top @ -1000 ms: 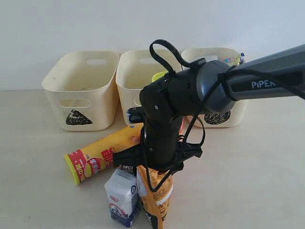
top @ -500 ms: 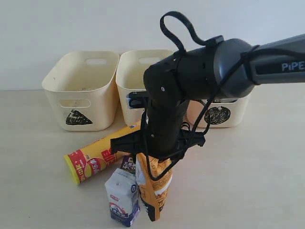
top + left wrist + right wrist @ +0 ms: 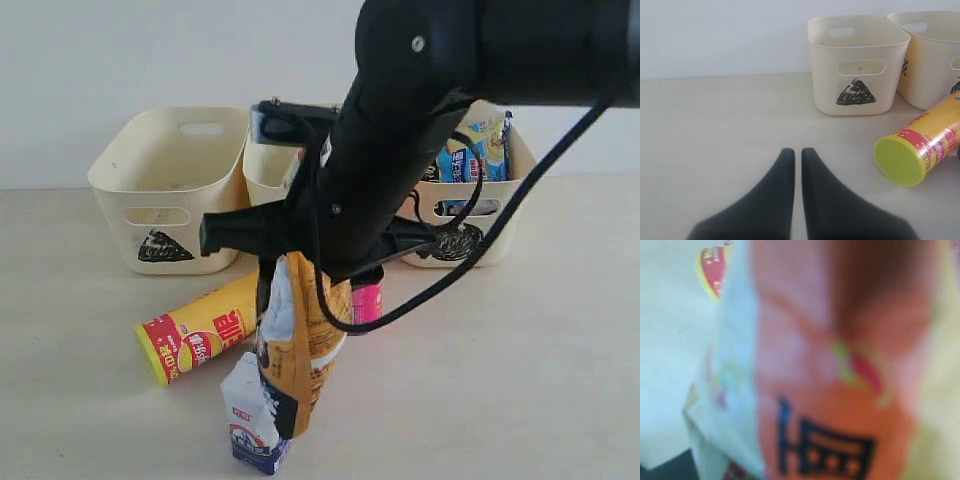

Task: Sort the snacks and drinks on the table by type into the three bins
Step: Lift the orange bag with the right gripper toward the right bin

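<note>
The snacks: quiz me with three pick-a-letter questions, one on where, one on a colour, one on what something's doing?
1. Where is the noodle pack? A) in the circle bin B) on the floor C) in a person's hand
2. What colour is the lid of the lying chip tube? A) blue B) yellow-green C) black
3. What is the orange bag doing? A) lying flat B) inside a bin C) hanging from the right claw
Answers: 1 A, it pokes out of that bin. 2 B, seen end-on. 3 C, the claw pinches its top.

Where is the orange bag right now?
Exterior view, centre front: the orange bag hangs from the right gripper, its lower end beside the milk carton, just right of the lying yellow tube.
</note>
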### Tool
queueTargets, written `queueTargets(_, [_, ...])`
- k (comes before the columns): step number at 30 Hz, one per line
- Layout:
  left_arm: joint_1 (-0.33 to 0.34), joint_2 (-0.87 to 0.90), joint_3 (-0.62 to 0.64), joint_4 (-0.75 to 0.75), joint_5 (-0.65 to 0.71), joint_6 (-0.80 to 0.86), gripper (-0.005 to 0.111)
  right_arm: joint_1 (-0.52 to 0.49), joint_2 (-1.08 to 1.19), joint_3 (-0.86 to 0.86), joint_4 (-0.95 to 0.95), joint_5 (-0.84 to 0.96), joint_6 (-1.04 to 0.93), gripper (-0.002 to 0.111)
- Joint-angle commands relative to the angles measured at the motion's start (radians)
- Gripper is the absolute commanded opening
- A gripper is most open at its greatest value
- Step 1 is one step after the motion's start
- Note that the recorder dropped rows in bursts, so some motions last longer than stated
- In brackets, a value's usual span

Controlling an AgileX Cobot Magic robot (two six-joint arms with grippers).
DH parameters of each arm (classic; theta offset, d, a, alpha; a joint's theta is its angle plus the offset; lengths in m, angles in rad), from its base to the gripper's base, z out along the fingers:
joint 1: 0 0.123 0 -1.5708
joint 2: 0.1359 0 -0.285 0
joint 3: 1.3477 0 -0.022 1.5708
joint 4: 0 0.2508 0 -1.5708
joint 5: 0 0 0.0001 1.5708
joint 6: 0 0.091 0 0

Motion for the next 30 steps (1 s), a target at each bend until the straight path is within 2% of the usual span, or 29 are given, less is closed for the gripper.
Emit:
queueTargets(1, [-0.008,-0.003,-0.003,-0.003,-0.01,-0.006,0.004,-0.001,-0.121,-0.002,0.063,-0.006,-0.081,0.0])
queueTargets(8, [-0.008,-0.003,-0.003,-0.003,-0.01,-0.006,0.004,-0.001,-0.31,-0.002,0.066,-0.065,-0.106,0.0])
queueTargets(13, [-0.008,-0.003,-0.003,-0.003,-0.01,-0.006,0.004,-0.001,-0.409,-0.002,0.0,-0.109,-0.106,0.0])
queueTargets(19, [-0.008,-0.003,-0.003,-0.003,-0.01,-0.006,0.004,-0.001,-0.456,-0.002,-0.133,-0.111,-0.03,0.0])
queueTargets(30, [-0.008,-0.003,-0.003,-0.003,-0.01,-0.006,0.004,-0.001,-0.46,-0.002,-0.502,-0.103,0.216,0.0])
